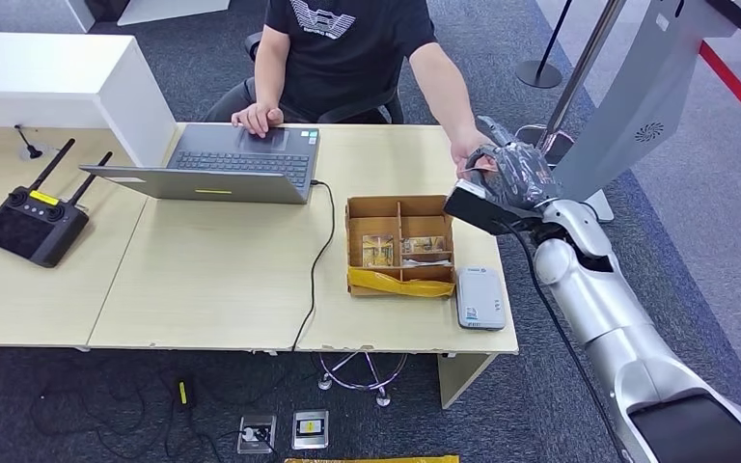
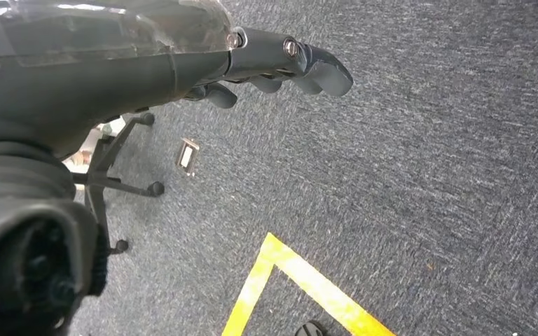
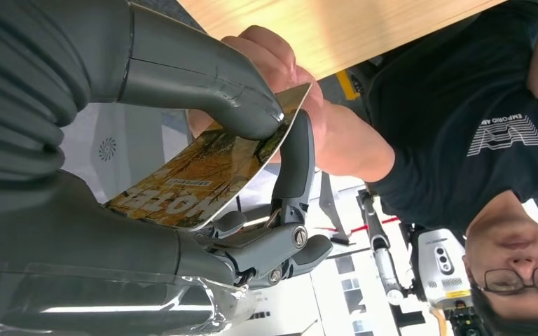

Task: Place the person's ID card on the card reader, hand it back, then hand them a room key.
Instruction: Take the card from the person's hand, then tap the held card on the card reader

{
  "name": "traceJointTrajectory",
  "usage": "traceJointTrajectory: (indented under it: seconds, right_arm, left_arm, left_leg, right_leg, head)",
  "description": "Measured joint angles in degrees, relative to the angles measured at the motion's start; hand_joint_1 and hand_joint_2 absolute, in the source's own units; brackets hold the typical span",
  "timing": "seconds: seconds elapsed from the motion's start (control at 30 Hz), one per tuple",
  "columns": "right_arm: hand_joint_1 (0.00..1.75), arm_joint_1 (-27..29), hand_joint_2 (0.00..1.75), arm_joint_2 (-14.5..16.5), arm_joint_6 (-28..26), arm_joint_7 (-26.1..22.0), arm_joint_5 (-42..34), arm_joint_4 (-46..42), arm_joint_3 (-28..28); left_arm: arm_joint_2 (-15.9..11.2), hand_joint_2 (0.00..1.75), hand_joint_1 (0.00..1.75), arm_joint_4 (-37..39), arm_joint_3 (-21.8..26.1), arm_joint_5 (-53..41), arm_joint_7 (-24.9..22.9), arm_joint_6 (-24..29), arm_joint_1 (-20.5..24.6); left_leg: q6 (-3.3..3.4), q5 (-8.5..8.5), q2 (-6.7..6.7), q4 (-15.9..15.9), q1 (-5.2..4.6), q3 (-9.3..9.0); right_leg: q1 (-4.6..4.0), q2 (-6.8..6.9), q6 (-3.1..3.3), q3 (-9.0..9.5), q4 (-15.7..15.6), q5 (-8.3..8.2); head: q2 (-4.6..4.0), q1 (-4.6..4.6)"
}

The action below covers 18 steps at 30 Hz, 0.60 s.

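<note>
Right wrist view: right hand (image 3: 252, 161) pinching room key (image 3: 203, 171) between thumb and finger, person's hand (image 3: 287, 77) touching it.

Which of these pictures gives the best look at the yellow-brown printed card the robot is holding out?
The right wrist view: the yellow-brown printed card sits close up, pinched by the right hand, with the person's hand on its far end. The head view hides it behind the hand. The left wrist view faces carpet.

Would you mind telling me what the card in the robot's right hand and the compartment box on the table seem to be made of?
The card, pinched by the right hand, looks like glossy printed plastic: thin, stiff, with a clean white edge and some sheen. It could be laminated paper. The compartment box looks like plain brown cardboard: matte, with thin flat dividers.
</note>
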<state>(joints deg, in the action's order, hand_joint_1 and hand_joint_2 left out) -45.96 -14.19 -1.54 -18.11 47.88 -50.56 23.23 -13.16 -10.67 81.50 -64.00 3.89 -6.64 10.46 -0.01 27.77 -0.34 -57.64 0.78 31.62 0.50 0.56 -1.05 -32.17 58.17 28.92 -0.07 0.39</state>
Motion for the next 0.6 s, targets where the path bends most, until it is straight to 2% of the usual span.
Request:
traceJointTrajectory:
  seconds: [0.33, 0.6]
  right_arm:
    - [1.75, -0.2, 1.75, 0.1, -1.3, -0.5, -1.1, 3.1, 1.1]
    - [1.75, 0.0, 1.75, -2.1, -0.8, -0.4, -2.7, 4.5, 1.8]
  left_arm:
    - [0.1, 0.00, 0.00, 0.0, 0.0, -0.1, 0.0, 0.6, -0.2]
    - [0.5, 0.00, 0.00, 0.1, 0.0, 1.0, -1.5, 2.1, -0.5]
  left_leg:
    - [0.00, 0.00, 0.01, 0.0, 0.00, -0.01]
    - [-0.01, 0.01, 0.08, 0.0, -0.01, 0.00]
  right_leg:
    - [0.00, -0.02, 0.00, -0.04, 0.0, 0.00]
    - [0.01, -0.13, 0.00, -0.09, 0.0, 0.00]
  head:
    - [0.00, 0.00]
    - [0.00, 0.00]
